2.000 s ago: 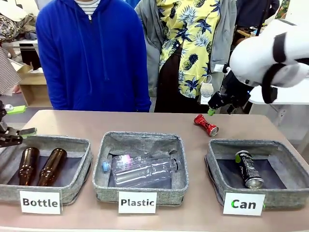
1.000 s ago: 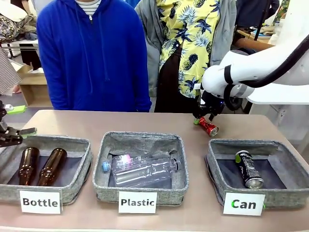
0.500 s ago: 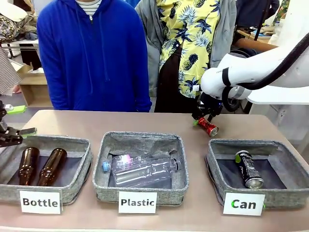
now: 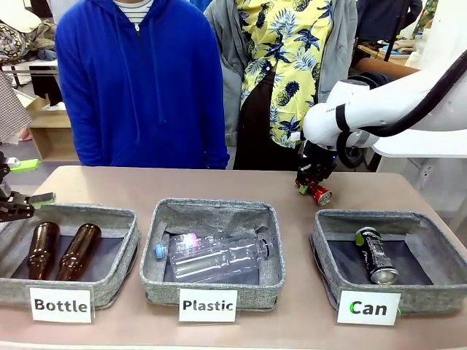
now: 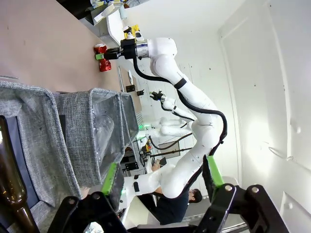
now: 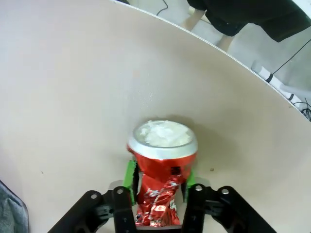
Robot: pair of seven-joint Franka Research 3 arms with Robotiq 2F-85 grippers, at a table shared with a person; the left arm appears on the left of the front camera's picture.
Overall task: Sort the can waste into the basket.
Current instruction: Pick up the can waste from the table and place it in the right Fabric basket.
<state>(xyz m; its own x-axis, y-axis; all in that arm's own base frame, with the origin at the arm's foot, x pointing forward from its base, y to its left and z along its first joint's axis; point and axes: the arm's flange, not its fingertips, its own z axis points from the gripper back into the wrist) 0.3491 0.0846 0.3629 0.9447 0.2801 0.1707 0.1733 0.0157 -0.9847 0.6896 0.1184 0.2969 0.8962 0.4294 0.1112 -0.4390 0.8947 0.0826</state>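
Note:
A shiny red crushed can (image 4: 319, 194) lies on the table just beyond the grey basket labelled "Can" (image 4: 387, 216). My right gripper (image 4: 311, 185) is down over it. In the right wrist view its green pads (image 6: 129, 175) press both sides of the red can's (image 6: 162, 160) narrow waist, silver end pointing away. A slim dark can (image 4: 376, 255) lies inside the basket. My left gripper (image 4: 28, 205) hovers open over the far-left basket, and its fingers (image 5: 112, 179) stand wide apart with nothing between them. From there the red can (image 5: 101, 48) shows far off.
The "Plastic" basket (image 4: 211, 209) in the middle holds clear bottles (image 4: 215, 255). The "Bottle" basket (image 4: 87, 213) at left holds two brown bottles (image 4: 79, 251). Two people stand at the table's far edge, close behind the red can.
My right gripper came down over the red can and its jaws closed onto the can's waist. The left arm has not moved.

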